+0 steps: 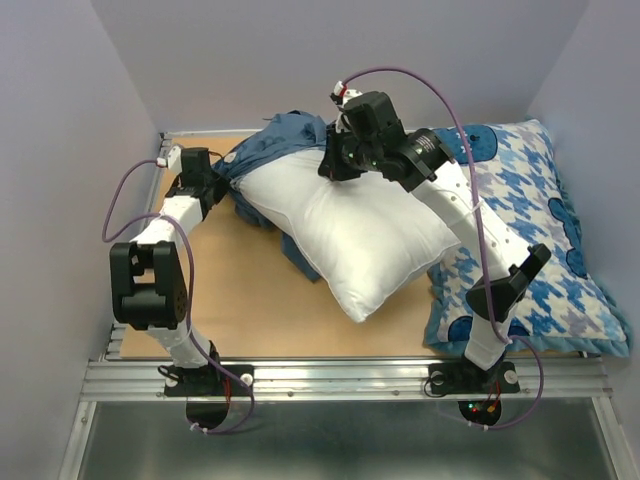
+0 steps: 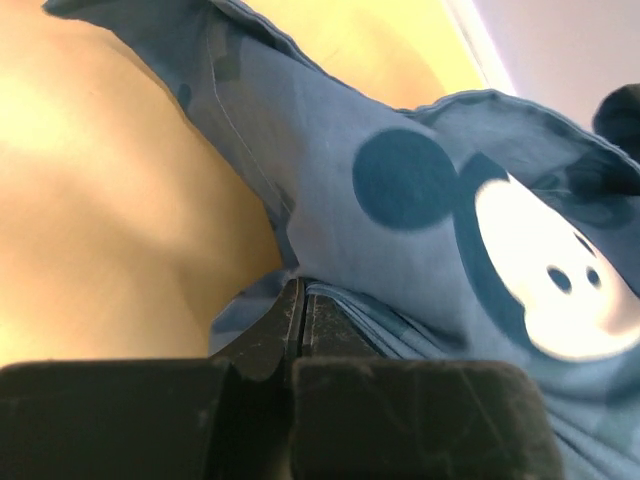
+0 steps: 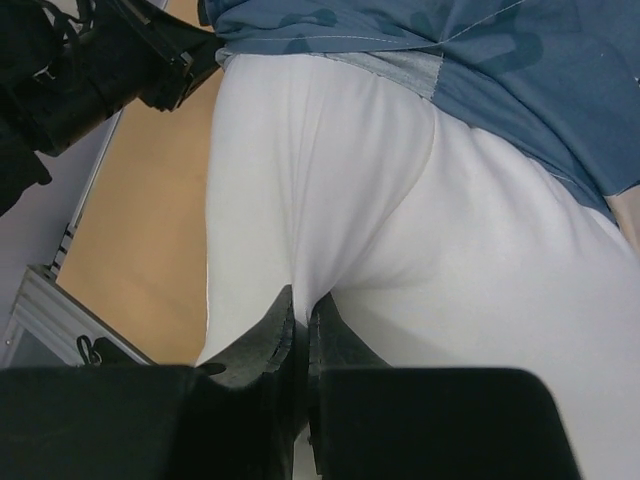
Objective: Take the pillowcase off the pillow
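The plain white pillow (image 1: 350, 235) lies slantwise across the wooden table, most of it bare. The slate-blue pillowcase (image 1: 275, 140) is bunched over its far end, with a strip showing under its left side. My left gripper (image 1: 218, 180) is shut on a fold of the pillowcase (image 2: 400, 200) at the far left; the cloth's hem runs between the jaws, and a cartoon face shows close by. My right gripper (image 1: 335, 165) is shut on a pinch of the pillow (image 3: 400, 230) near its far end, just below the pillowcase's open edge (image 3: 480, 70).
A blue-and-white patterned pillow (image 1: 545, 250) fills the right side of the table, under my right arm. Bare wooden tabletop (image 1: 240, 290) shows at the left and front. Grey walls close in at the back and sides; a metal rail (image 1: 350, 375) runs along the near edge.
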Robot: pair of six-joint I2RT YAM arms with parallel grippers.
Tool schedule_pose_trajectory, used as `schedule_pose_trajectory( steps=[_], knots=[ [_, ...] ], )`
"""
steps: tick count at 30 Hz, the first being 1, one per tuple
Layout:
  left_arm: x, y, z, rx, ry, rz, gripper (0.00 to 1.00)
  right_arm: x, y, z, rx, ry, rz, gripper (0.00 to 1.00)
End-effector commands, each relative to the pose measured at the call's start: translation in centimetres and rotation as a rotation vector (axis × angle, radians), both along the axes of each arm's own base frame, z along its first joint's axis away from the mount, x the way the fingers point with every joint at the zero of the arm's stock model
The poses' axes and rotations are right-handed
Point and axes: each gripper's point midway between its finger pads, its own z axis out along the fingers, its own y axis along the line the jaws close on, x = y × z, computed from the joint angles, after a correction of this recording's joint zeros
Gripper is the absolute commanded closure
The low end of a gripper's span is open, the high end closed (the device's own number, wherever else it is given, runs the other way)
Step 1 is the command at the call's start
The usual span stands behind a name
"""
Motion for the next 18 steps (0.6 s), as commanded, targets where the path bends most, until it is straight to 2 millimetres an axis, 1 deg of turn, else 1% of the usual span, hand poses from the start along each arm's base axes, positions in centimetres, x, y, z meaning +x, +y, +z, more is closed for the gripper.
schedule_pose_trajectory(
  steps=[1,2,3,4,5,6,7,8,9,10,11,12,13,14,15,16,17,18],
  knots=[
    [-3.7,12.3,-7.2,0.207,0.276,0.321,1.00,-5.5,-7.5,17.0,0.291,-0.354,-0.045,0.99],
    [-3.8,12.1,-7.7,0.201,0.287,0.311,1.00,-5.5,-7.2,16.2,0.284,-0.335,-0.029,0.99],
    [-3.6,11.5,-6.8,0.189,0.253,0.296,1.00,-5.2,-6.9,15.3,0.270,-0.322,-0.027,0.99],
    [-3.7,11.1,-6.5,0.189,0.238,0.291,1.00,-4.8,-6.7,14.3,0.253,-0.306,-0.030,0.99],
    [-4.5,10.5,-7.0,0.190,0.245,0.280,1.00,-4.0,-6.2,11.0,0.195,-0.255,-0.032,0.99],
    [-4.5,9.6,-5.7,0.196,0.198,0.272,1.00,-3.0,-5.7,8.0,0.154,-0.215,-0.038,0.99],
    [-5.0,9.0,-6.5,0.204,0.216,0.261,1.00,-2.7,-5.6,8.3,0.164,-0.227,-0.043,0.99],
    [-6.1,8.3,-6.4,0.200,0.209,0.260,1.00,-2.0,-5.0,4.8,0.122,-0.164,-0.040,0.99],
    [-6.5,7.2,-5.5,0.202,0.176,0.245,1.00,-0.7,-4.9,4.0,0.133,-0.162,-0.055,0.99],
    [-7.0,6.4,-5.5,0.194,0.164,0.238,1.00,0.2,-4.8,2.8,0.134,-0.140,-0.054,1.00],
    [-8.6,5.8,-7.0,0.183,0.189,0.241,1.00,0.4,-4.1,1.9,0.159,-0.104,-0.016,0.99],
    [-9.4,5.6,-7.2,0.175,0.183,0.251,1.00,1.4,-4.0,0.9,0.161,-0.082,-0.017,0.99],
    [-9.7,3.3,-6.4,0.173,0.139,0.200,1.00,3.5,-4.1,-0.2,0.163,-0.066,-0.033,0.99],
    [-10.5,2.6,-6.6,0.173,0.138,0.187,1.00,4.4,-3.7,-1.0,0.169,-0.047,-0.020,0.99],
    [-11.6,2.1,-7.4,0.187,0.149,0.189,1.00,5.6,-3.7,0.4,0.187,-0.073,-0.028,0.98],
    [-12.3,1.1,-6.9,0.194,0.127,0.166,1.00,7.1,-3.0,-1.5,0.168,-0.043,-0.035,0.94],
    [-12.2,0.8,-6.2,0.190,0.102,0.167,1.00,8.0,-2.8,-1.3,0.171,-0.052,-0.041,0.94],
    [-13.0,0.7,-6.6,0.186,0.108,0.168,1.00,8.6,-2.8,0.1,0.179,-0.075,-0.054,0.85]
  ],
)
